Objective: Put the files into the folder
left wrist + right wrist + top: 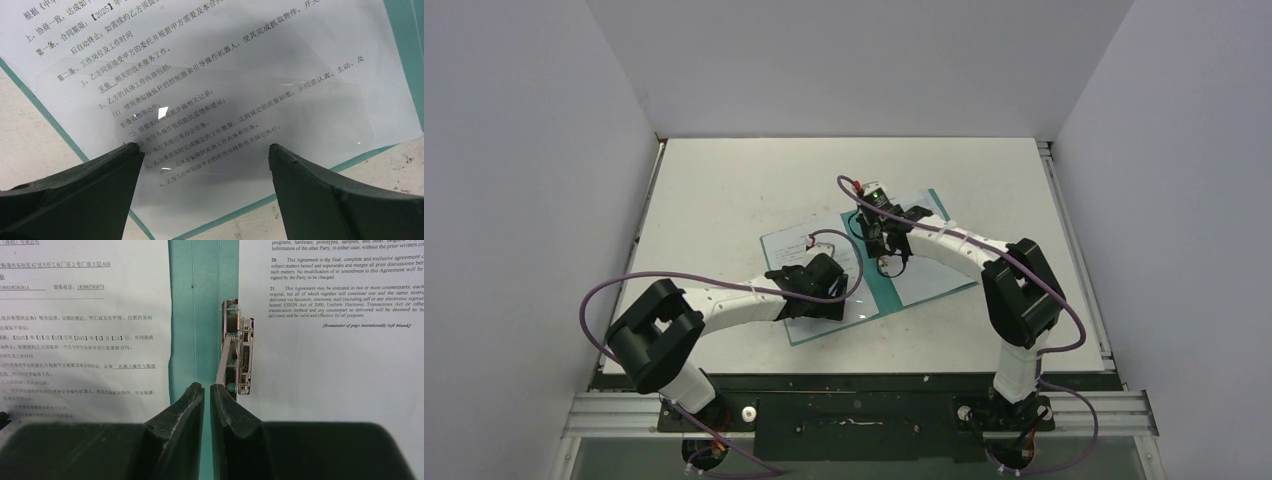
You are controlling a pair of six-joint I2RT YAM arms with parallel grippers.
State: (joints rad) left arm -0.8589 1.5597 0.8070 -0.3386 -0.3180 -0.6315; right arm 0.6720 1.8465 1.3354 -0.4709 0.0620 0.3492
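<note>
The teal folder [886, 293] lies open on the table. A white printed sheet [786, 250] lies on its left half and another sheet [927, 276] on its right half. My left gripper [839, 297] is open and empty, low over the near corner of the left sheet [225, 75], with the folder's edge [350, 162] showing beneath. My right gripper [889, 266] is slightly open and holds nothing. It [207, 386] stands over the folder's spine [200, 315], its tip right beside the silver clip [239, 355]. The left sheet [85, 340] and the right sheet [330, 380] flank the spine.
A transparent film [320, 115] lies over the left sheet. The pale table [30, 145] surrounds the folder. White walls [524, 150] enclose the table on three sides. The arms' purple cables [624, 285] loop near the front edge.
</note>
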